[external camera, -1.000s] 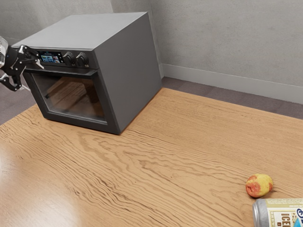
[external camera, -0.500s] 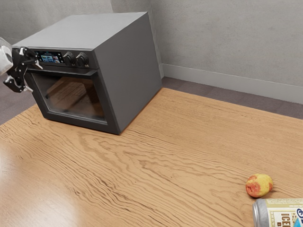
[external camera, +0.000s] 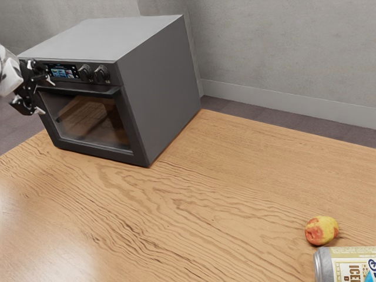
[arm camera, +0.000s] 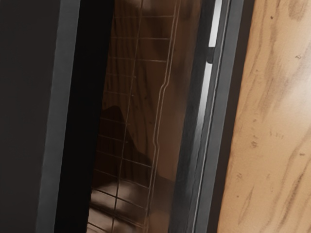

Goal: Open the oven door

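- Since the earlier frames the gripper (external camera: 46, 97) has shifted a little toward the exterior view's right, its lower finger now nearer the oven door (external camera: 94, 150), and more of the arm's white hand (external camera: 9, 73) has come into sight.
- The oven (external camera: 158, 88), the fruit and the can have stayed where they were.
- The gripper is open, its two fingers spread one above the other, with nothing held between them.
- It is at the upper corner of the oven door toward the exterior view's left; I cannot tell whether it touches.
- The oven door is shut, on the front of the oven, at the far end of the worktop (external camera: 176, 205).
- Through the door's glass (arm camera: 146, 111), the wrist view shows a wire rack (arm camera: 159, 116).
- Above the door are a lit display (external camera: 61, 71) and two knobs (external camera: 101, 73).
- A red and yellow fruit (external camera: 322, 230) lies well apart from the oven, near a can (external camera: 346, 264) on its side.
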Available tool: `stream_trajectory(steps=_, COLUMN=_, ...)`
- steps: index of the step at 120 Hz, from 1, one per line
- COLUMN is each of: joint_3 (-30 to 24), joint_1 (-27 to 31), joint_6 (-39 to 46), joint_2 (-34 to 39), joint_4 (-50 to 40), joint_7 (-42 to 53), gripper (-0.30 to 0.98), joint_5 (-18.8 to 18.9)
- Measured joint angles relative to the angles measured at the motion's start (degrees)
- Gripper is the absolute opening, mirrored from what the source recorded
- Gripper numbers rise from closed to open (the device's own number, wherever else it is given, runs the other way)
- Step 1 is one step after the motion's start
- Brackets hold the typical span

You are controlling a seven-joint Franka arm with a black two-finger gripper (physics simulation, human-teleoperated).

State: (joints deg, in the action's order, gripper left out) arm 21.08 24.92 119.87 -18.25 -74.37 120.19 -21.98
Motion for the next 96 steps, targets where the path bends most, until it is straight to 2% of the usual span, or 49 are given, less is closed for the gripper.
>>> stream_trajectory(steps=16, joint_3=0.26, joint_1=-0.94, joint_6=0.15, joint_2=0.99, joint_4=-1.05, joint_7=-0.76, gripper=0.68, joint_5=0.22)
stream_trajectory(steps=28, joint_3=0.63, joint_1=-5.22, joint_6=3.07, joint_2=9.52, joint_4=-13.33, joint_7=-1.27, gripper=0.65, joint_5=3.16)
stream_trajectory(steps=36, joint_3=0.41, joint_1=-9.00, joint_6=8.10, joint_2=24.36, joint_4=-32.18, joint_7=-1.56, gripper=0.61, joint_5=6.73)
stream_trajectory(steps=38, joint_3=-0.42, joint_1=-9.64, joint_6=9.95, joint_2=33.05, joint_4=-41.23, joint_7=-1.62, gripper=0.57, joint_5=8.41)
stream_trajectory(steps=41, joint_3=-2.10, joint_1=-7.84, joint_6=12.48, joint_2=47.03, joint_4=-54.52, joint_7=-1.71, gripper=0.59, joint_5=10.81)
stream_trajectory(steps=44, joint_3=-4.74, joint_1=-5.61, joint_6=13.98, joint_2=59.81, joint_4=-63.88, joint_7=-1.83, gripper=0.60, joint_5=12.80)
stream_trajectory(steps=47, joint_3=-7.90, joint_1=-4.81, joint_6=13.55, joint_2=67.72, joint_4=-64.19, joint_7=-2.07, gripper=0.62, joint_5=14.04)
stream_trajectory(steps=51, joint_3=-10.87, joint_1=-6.93, joint_6=12.32, joint_2=71.27, joint_4=-58.00, joint_7=-2.48, gripper=0.63, joint_5=14.41)
stream_trajectory(steps=54, joint_3=-12.69, joint_1=-8.35, joint_6=10.63, joint_2=67.00, joint_4=-48.20, joint_7=-3.44, gripper=0.64, joint_5=14.56)
stream_trajectory(steps=62, joint_3=-17.59, joint_1=-9.41, joint_6=1.67, joint_2=46.70, joint_4=-19.79, joint_7=-8.99, gripper=0.65, joint_5=15.75)
stream_trajectory(steps=68, joint_3=-21.88, joint_1=-9.53, joint_6=-5.31, joint_2=34.91, joint_4=-7.26, joint_7=-15.20, gripper=0.66, joint_5=18.69)
stream_trajectory(steps=80, joint_3=-25.63, joint_1=-9.88, joint_6=-15.85, joint_2=22.02, joint_4=0.25, joint_7=-28.03, gripper=0.67, joint_5=22.23)
stream_trajectory(steps=96, joint_3=-26.77, joint_1=-11.31, joint_6=-25.64, joint_2=10.91, joint_4=0.71, joint_7=-43.07, gripper=0.68, joint_5=21.44)
